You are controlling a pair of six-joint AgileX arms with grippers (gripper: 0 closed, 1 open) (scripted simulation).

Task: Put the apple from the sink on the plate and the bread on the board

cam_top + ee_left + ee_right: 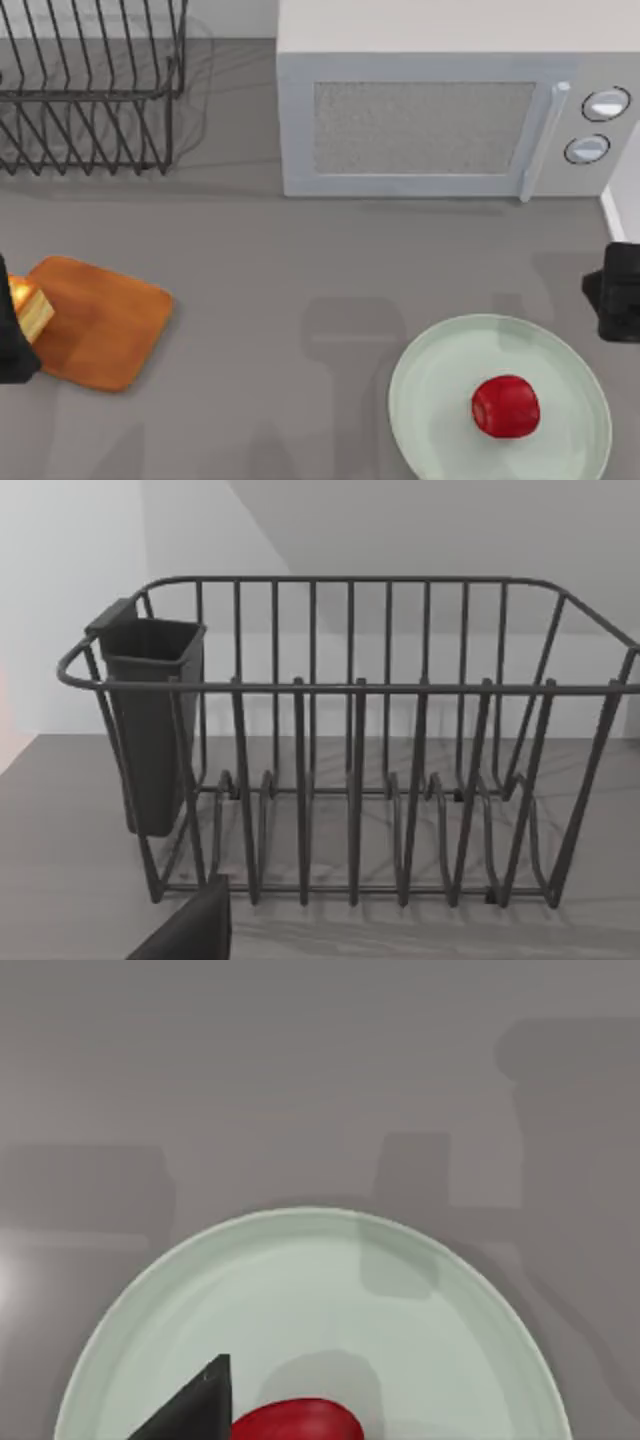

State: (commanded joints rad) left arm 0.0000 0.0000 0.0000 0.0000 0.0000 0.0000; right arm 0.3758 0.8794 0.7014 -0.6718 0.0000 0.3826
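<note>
- We saw a big white microwave [440, 120] at the back of the grey table [300, 260], with a dark wire dish rack [90, 90] at the back left.
- The pale green plate [440, 420] sat near the front right, and the red apple [505, 406] lay on it.
- The orange-brown board [100, 325] lay at the left side.
- The yellow bread [28, 308] sat at the board's left edge, right by our left gripper [12, 340]. We could not tell if the fingers pinched it.
- Our right gripper [615, 292] hung at the right edge, beside the plate. We could not tell its fingers either.
</note>
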